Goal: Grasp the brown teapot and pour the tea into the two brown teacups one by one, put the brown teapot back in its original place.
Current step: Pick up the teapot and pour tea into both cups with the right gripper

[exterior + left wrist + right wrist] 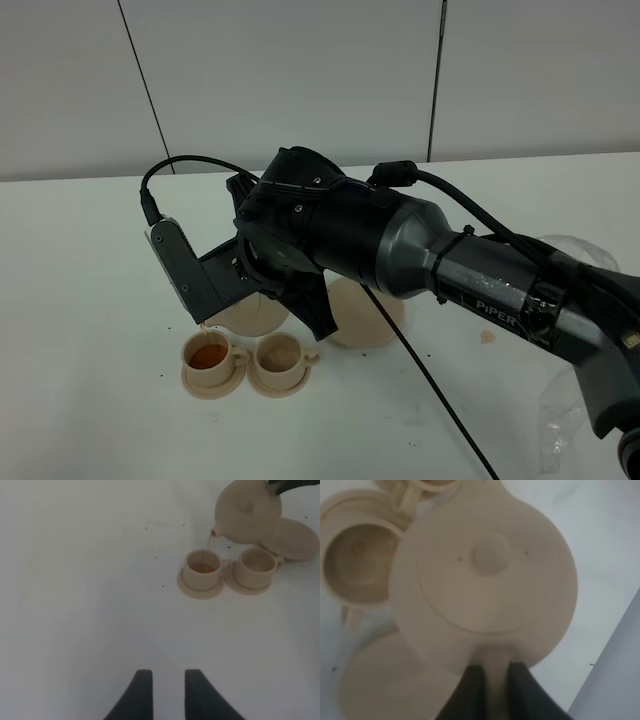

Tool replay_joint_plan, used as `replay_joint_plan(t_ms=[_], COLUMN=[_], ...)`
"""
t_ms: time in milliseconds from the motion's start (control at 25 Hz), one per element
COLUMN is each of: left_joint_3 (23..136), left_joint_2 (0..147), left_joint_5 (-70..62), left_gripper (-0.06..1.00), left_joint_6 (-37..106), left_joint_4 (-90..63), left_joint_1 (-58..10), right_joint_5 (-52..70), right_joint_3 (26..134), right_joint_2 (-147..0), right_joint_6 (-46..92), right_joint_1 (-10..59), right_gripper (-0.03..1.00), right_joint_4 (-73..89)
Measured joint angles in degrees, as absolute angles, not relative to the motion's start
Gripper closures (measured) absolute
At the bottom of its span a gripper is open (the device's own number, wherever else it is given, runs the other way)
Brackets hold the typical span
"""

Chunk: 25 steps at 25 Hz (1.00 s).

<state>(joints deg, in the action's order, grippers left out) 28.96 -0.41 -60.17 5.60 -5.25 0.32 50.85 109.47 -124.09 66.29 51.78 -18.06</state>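
Observation:
My right gripper (495, 672) is shut on the loop handle of the brown teapot (490, 570) and holds it tilted above the table. In the left wrist view the teapot (247, 512) pours a thin stream into the left teacup (202, 569), which holds amber tea. The other teacup (256, 566) stands beside it on its saucer and looks empty. In the high view both teacups (210, 356) (278, 355) sit under my right arm, which hides most of the teapot (250, 318). The wide saucer (365, 312) lies bare behind the cups. My left gripper (164, 692) is slightly open, empty, well short of the cups.
The right arm's black cable (430, 395) hangs over the table right of the cups. Crumpled clear plastic (575, 262) lies at the far right. A small beige crumb (487, 338) lies near the arm. A grey panel wall stands behind the white table (80, 300).

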Motion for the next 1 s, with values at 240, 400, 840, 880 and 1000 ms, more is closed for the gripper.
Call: replay_joint_plan(t_ms=[240, 400, 840, 880, 1000], left_joint_3=[28.96, 28.96, 28.96, 28.96, 28.96], left_joint_2=[-0.41, -0.41, -0.41, -0.41, -0.41], left_joint_5=[-60.17, -60.17, -60.17, -60.17, -60.17], left_gripper=[0.71, 0.71, 0.71, 0.71, 0.71], left_joint_6=[5.60, 5.60, 5.60, 5.60, 5.60], left_joint_4=[-5.25, -5.25, -5.25, -5.25, -5.25], left_joint_1=[0.32, 0.32, 0.32, 0.32, 0.32], right_joint_5=[50.85, 50.85, 50.85, 50.85, 50.85], right_joint_3=[109.47, 109.47, 109.47, 109.47, 109.47], right_joint_2=[-124.09, -124.09, -124.09, -124.09, -124.09], right_joint_6=[66.29, 66.29, 66.29, 66.29, 66.29], right_joint_1=[51.78, 51.78, 51.78, 51.78, 51.78], right_gripper=[0.87, 0.87, 0.87, 0.87, 0.87], right_joint_4=[-18.06, -18.06, -18.06, -18.06, -18.06])
